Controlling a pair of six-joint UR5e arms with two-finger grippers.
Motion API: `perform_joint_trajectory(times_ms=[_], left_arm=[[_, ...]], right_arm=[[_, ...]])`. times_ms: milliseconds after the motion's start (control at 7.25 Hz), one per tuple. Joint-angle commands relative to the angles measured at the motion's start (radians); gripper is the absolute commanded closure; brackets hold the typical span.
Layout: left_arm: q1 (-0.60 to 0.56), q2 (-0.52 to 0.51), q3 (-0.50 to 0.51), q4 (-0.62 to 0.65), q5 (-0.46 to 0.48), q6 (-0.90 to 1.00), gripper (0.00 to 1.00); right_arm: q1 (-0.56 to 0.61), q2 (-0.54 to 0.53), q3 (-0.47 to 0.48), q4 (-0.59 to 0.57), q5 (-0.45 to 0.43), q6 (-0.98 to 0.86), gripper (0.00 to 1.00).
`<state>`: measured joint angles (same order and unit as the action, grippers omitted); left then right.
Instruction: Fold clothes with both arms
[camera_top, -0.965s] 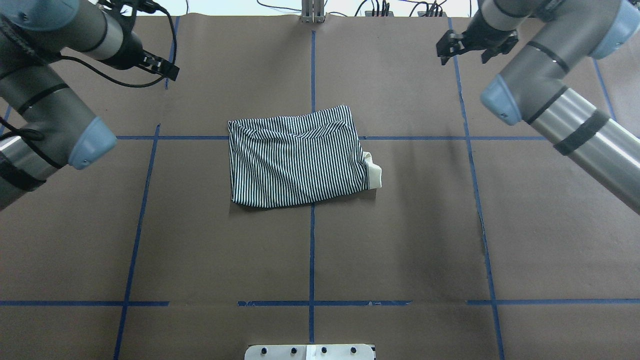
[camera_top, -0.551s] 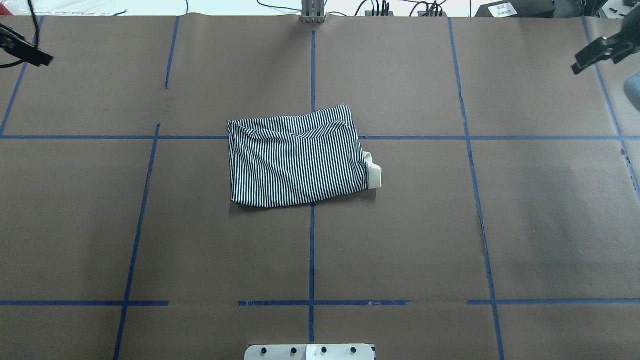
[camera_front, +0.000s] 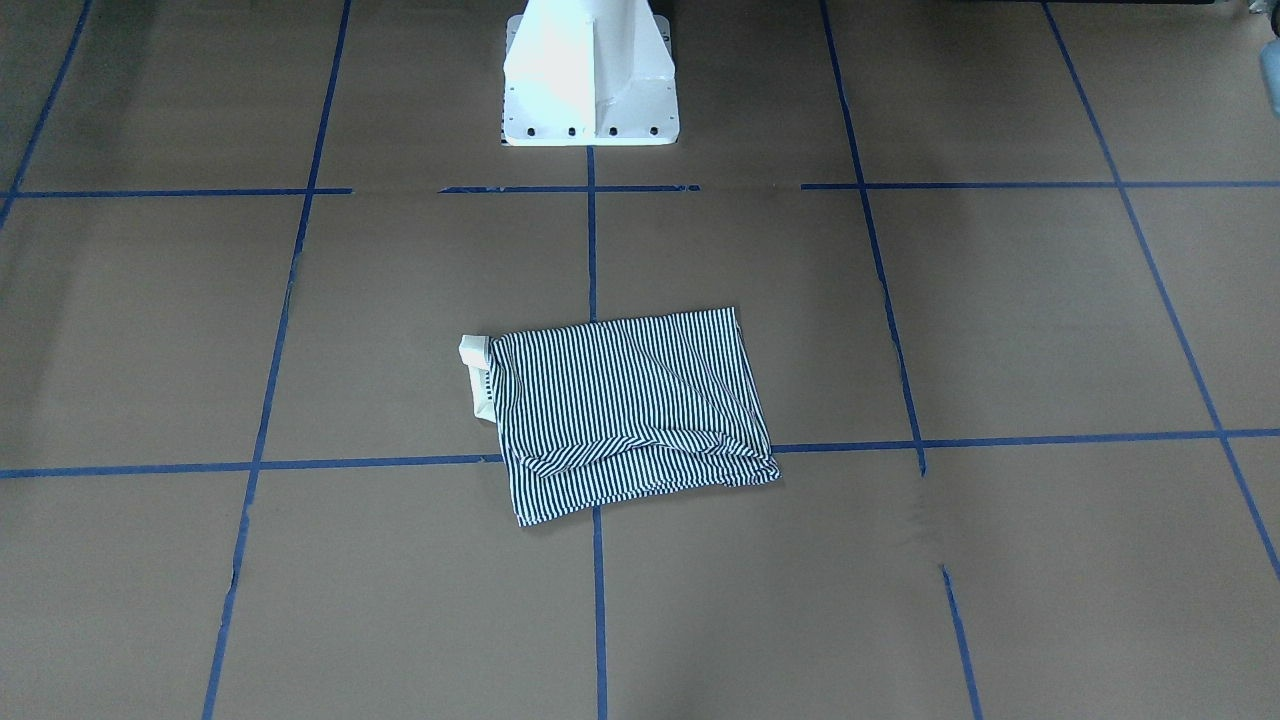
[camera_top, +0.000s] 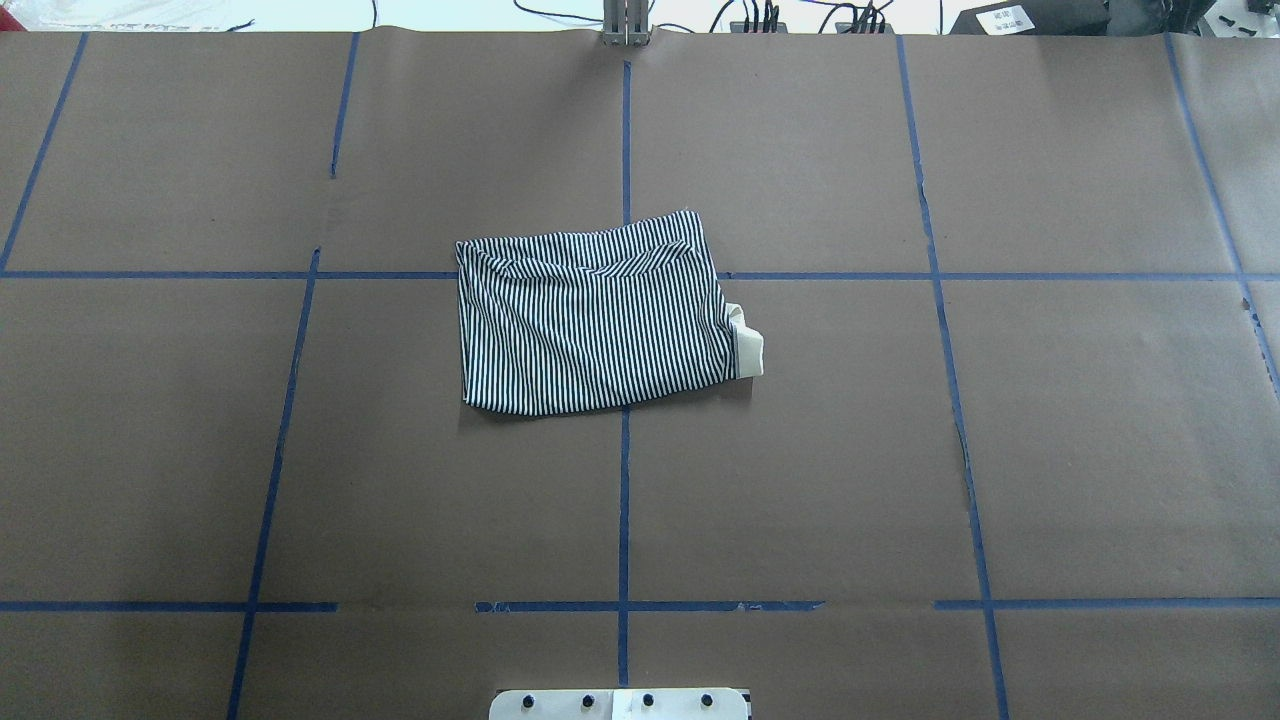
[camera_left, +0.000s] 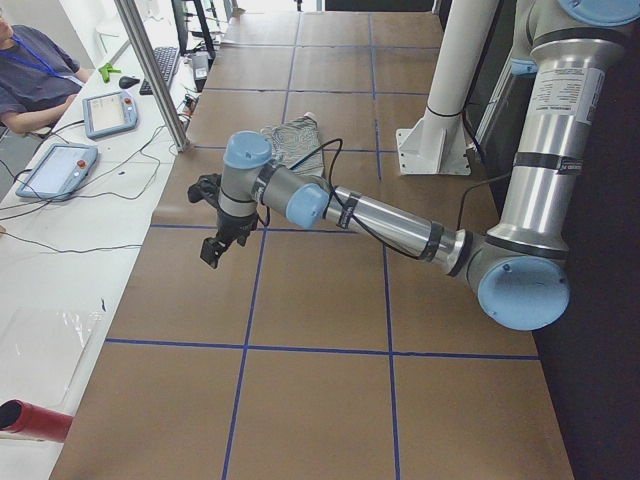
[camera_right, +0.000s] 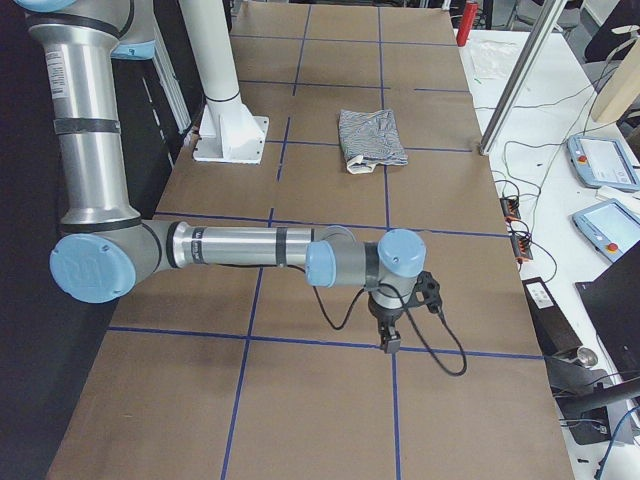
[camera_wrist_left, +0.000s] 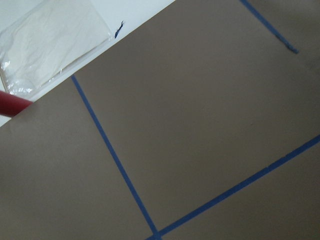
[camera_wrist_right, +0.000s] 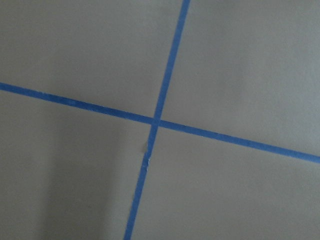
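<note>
One polo shirt (camera_top: 595, 325), thin navy-and-white stripes, folded to a rough rectangle. It lies flat near the middle of the tabletop (camera_top: 900, 480), over a crossing of the blue tape lines (camera_top: 623, 520). Its cream collar (camera_top: 748, 350) pokes out at the edge on the robot's right. A slanting crease runs along the edge farthest from the white pedestal base (camera_front: 590, 80).

Two arms, both well apart from the shirt:
- The left arm (camera_left: 390, 225) is stretched out low toward the tabletop's left end. The left gripper (camera_left: 214, 246) points down over the brown paper, near the operators' edge. Its jaws are spread wide.
- The right arm (camera_right: 240, 247) is stretched out the same way toward the right end. The right gripper (camera_right: 388, 335) hangs over a tape line, and its jaws are spread wide too.

Sundries on the white side bench: two teach pendants (camera_left: 110, 112), a seated person (camera_left: 35, 75) beside them, and a clear plastic bag (camera_wrist_left: 50, 45).
</note>
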<state>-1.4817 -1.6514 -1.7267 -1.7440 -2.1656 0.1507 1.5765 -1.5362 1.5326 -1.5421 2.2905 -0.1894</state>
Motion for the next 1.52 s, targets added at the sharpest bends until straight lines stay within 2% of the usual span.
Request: perform_joint_trajectory(times_ms=[0,138,276,965,1379], left_arm=[[-0.129,0.068,0.059,0.02,-0.124,0.004,0.0],[-0.127,0.09,0.056,0.105,-0.228,0.004,0.0],[-0.127,0.111,0.049,0.13,-0.24,0.004,0.0],[-0.127,0.127,0.047,0.172,-0.238,0.001,0.0],[-0.123,0.134,0.038,0.162,-0.192,0.0,0.0]], right_arm=[[0.048,-0.085,0.073,0.027,-0.002,0.019,0.0],[0.048,-0.111,0.142,-0.011,0.001,0.077,0.0],[0.047,-0.129,0.191,-0.042,0.007,0.085,0.0],[0.043,-0.157,0.198,-0.055,0.01,0.084,0.0],[0.043,-0.159,0.198,-0.053,0.01,0.084,0.0]])
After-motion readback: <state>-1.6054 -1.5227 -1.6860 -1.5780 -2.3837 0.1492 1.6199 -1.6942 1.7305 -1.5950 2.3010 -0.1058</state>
